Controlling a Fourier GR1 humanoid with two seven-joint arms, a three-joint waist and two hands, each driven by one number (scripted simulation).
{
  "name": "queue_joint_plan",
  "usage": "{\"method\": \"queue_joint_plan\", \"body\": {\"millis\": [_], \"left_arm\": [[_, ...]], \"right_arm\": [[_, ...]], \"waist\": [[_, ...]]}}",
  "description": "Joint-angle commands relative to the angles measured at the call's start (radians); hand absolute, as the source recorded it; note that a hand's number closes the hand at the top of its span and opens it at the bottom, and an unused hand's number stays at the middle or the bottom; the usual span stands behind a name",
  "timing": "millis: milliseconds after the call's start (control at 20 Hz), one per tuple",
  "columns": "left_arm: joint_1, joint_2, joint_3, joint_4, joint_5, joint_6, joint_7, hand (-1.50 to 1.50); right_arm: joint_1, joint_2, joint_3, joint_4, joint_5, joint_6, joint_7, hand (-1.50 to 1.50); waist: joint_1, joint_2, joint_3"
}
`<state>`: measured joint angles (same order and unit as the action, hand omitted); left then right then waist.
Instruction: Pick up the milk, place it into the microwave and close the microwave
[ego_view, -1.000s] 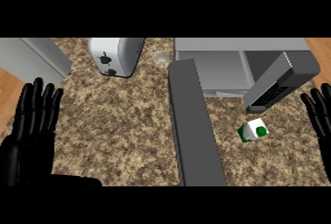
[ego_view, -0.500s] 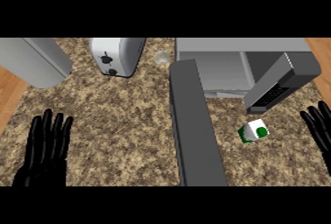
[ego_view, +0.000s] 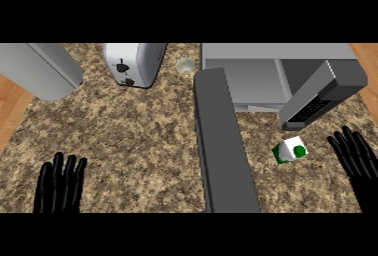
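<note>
The milk (ego_view: 291, 150) stands on the counter (ego_view: 133, 130) just in front of the open microwave (ego_view: 277, 75), between its swung-out door (ego_view: 221, 145) and the right hand (ego_view: 357, 159), whose fingers are spread straight and hold nothing. The left hand (ego_view: 60, 184) rests open at the lower left. To grasp well, I judge the right hand should come in from the carton's right side, keep clear of the control panel (ego_view: 319, 95) above it, and curl round the carton without tipping it
</note>
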<state>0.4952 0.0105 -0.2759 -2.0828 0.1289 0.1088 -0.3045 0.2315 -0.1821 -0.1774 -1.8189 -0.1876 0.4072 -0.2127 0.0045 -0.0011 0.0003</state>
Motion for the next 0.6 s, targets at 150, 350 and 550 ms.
{"method": "queue_joint_plan", "body": {"millis": [150, 350, 550], "left_arm": [[0.121, 0.029, -0.034, 0.022, 0.008, -0.037, -0.147, -1.50], [0.161, 0.047, -0.040, -0.011, 0.021, -0.042, -0.165, -1.50], [0.098, 0.010, -0.071, 0.048, -0.009, 0.003, -0.150, -1.50]], "right_arm": [[-0.071, 0.017, -0.025, 0.175, 0.035, 0.008, -0.078, -1.50], [-0.096, 0.048, -0.022, 0.345, 0.162, -0.047, -0.238, -1.50], [-0.098, 0.073, -0.042, 0.343, 0.154, -0.110, -0.213, -1.50]], "waist": [[0.003, 0.000, 0.000], [0.006, 0.000, 0.000], [-0.002, 0.000, 0.000]]}}
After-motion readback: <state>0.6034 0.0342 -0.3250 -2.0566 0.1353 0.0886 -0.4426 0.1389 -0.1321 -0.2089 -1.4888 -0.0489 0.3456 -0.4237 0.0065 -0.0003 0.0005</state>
